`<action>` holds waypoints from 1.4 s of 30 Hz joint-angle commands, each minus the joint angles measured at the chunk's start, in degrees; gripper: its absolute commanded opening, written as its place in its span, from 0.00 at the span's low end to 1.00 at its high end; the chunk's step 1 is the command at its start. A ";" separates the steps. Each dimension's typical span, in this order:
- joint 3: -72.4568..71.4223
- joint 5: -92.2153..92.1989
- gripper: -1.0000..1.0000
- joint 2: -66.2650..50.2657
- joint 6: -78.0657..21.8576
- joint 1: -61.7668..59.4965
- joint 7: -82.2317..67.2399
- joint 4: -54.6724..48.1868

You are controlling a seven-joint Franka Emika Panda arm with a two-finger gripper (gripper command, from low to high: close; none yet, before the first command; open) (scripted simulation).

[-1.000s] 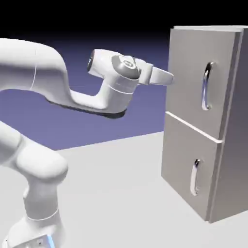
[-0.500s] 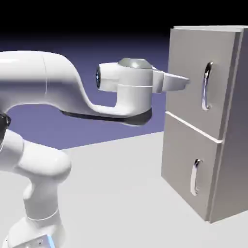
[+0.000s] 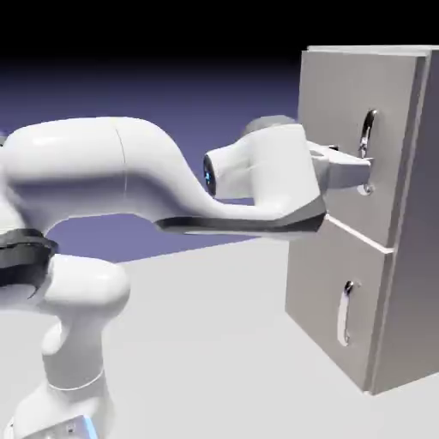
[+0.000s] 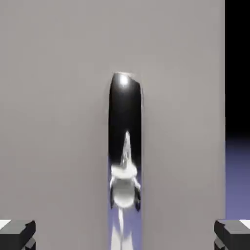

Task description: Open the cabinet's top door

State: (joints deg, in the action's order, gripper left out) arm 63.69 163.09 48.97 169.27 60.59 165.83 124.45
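The grey cabinet (image 3: 411, 257) stands at the exterior view's right with both doors closed. Its top door (image 3: 343, 111) carries a vertical silver bar handle (image 3: 368, 137). My gripper (image 3: 364, 170) has its fingers reaching the lower part of that handle. In the hand view the top door (image 4: 53, 122) fills the frame and the handle (image 4: 125, 161) runs down the middle. The two grey fingertips (image 4: 17, 233) sit far apart at the bottom corners, one on each side of the handle, open and not touching it.
Below the top door is the shorter bottom door (image 3: 326, 291) with its own small handle (image 3: 345, 314). The cabinet rests on the pale table (image 3: 214, 343). The arm's white forearm (image 3: 129, 176) spans the middle of the exterior view.
The arm has stretched to the right, carrying the gripper from well short of the cabinet up to the top door's handle. The fingers stayed wide apart.
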 commanded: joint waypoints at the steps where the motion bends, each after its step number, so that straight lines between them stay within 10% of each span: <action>1: 1.33 0.24 0.50 -0.73 -0.30 2.06 0.16 -1.45; 2: 1.45 0.27 0.50 -0.81 -0.32 2.26 0.17 -1.58; 3: 1.45 0.27 0.00 -0.81 -0.32 2.26 0.17 -1.58; 42: -70.06 -55.70 0.00 5.44 -18.05 -68.91 -5.34 31.80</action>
State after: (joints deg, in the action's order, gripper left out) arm -6.36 107.48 54.41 151.28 -8.33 160.50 156.24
